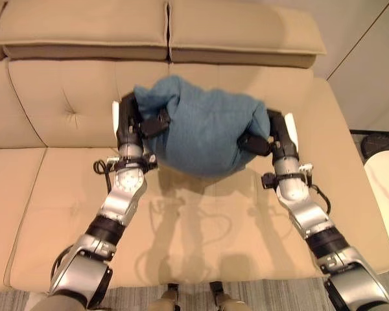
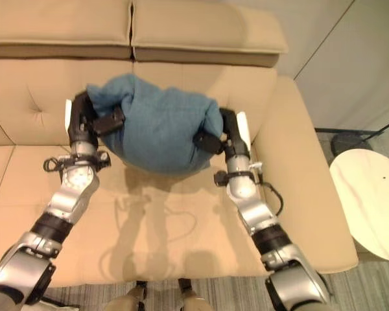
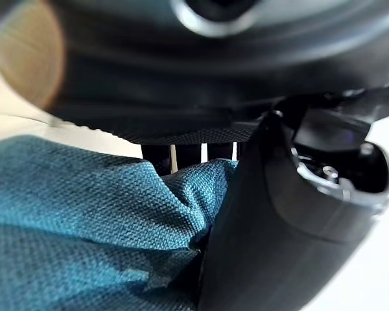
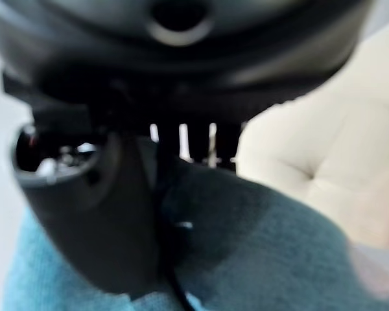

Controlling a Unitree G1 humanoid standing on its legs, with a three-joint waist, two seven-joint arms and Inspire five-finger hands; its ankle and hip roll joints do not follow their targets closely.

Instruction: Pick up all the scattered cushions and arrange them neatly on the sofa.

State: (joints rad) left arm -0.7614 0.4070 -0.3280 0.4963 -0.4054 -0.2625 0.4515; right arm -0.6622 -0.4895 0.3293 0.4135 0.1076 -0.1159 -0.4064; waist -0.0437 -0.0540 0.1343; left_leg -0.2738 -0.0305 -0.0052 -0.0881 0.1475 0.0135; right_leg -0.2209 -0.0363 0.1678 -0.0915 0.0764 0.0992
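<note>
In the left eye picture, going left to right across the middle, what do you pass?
Sofa → left robot hand → blue cushion → right robot hand → sofa arm → round white table.

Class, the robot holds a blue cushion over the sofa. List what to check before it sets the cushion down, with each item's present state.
1. Left hand grips the blue cushion: ok, thumb pinches the cloth.
2. Right hand grips it: ok.
3. Cushion clear of the seat: ok, its shadow lies below.
4. Sofa seat below is bare: ok.
5. Cushion level: not ok, bunched and sagging.
6. Other cushions left to collect: cannot tell.
</note>
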